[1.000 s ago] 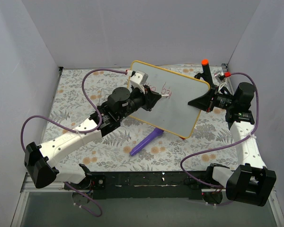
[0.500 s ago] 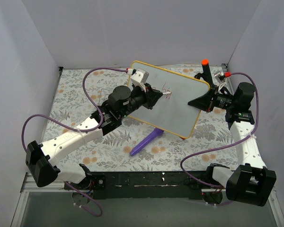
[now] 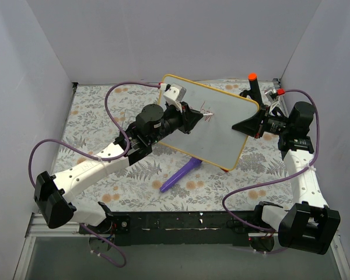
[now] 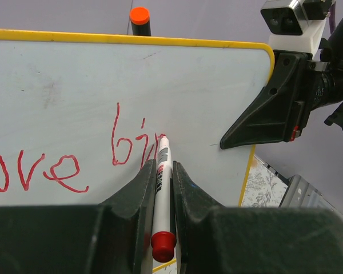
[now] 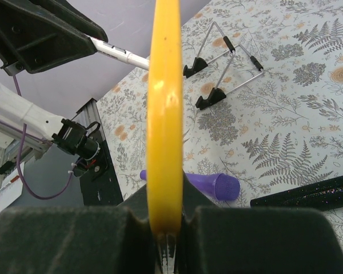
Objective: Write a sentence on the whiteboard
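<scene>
The whiteboard (image 3: pixel 224 128), white with a yellow frame, stands tilted above the table. My right gripper (image 3: pixel 249 123) is shut on its right edge, and the right wrist view shows the yellow frame (image 5: pixel 164 103) edge-on between the jaws of the gripper (image 5: pixel 166 197). My left gripper (image 3: pixel 195 118) is shut on a white marker (image 4: pixel 162 174) with a red end cap. The marker tip touches the board at the end of the sentence (image 4: pixel 115 137), red letters reading roughly "ove bir". Part of the writing (image 3: pixel 205 109) is hidden behind the left gripper (image 4: pixel 162 166) in the top view.
A purple cap-like piece (image 3: pixel 181 175) lies on the floral mat below the board. A black marker with an orange cap (image 3: pixel 252 81) stands behind the board's right corner. A wire stand (image 5: pixel 223 68) and a dark glittery stick (image 5: pixel 308 194) lie on the mat. White walls enclose three sides.
My left gripper has slid right and slightly up along the board with the marker, adding red strokes after the "b". The right arm and the board have stayed still.
</scene>
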You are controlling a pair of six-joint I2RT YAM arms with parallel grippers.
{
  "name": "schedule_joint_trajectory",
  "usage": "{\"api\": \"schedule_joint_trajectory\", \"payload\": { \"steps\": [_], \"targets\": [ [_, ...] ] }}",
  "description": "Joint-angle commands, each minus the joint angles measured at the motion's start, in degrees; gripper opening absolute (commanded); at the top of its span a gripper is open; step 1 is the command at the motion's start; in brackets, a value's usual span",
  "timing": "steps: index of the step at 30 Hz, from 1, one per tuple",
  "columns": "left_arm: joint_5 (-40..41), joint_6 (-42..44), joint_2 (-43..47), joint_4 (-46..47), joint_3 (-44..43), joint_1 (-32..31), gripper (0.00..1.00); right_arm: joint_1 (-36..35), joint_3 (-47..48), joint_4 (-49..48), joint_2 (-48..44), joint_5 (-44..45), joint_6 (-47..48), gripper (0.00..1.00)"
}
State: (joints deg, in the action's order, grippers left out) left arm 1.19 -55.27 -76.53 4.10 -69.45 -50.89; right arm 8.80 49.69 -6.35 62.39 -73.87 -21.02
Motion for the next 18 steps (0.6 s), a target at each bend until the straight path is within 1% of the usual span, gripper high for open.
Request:
{"api": "schedule_joint_trajectory", "payload": {
  "steps": [1, 7, 18],
  "targets": [
    [-1.0, 0.5, 0.4, 0.3, -1.8, 0.4, 0.00, 0.0, 1.5, -4.4, -1.6, -3.1, -1.2, 0.01],
    [-1.1, 0.1, 0.7, -0.3, -1.0, 0.4, 0.00, 0.1, 1.5, -4.4, -1.7, -3.1, -1.2, 0.01],
    [-1.0, -1.6, 4.2, -1.6, 4.5, 0.4, 0.00, 0.0, 1.5, -4.3, -1.7, -3.0, -1.2, 0.01]
  ]
}}
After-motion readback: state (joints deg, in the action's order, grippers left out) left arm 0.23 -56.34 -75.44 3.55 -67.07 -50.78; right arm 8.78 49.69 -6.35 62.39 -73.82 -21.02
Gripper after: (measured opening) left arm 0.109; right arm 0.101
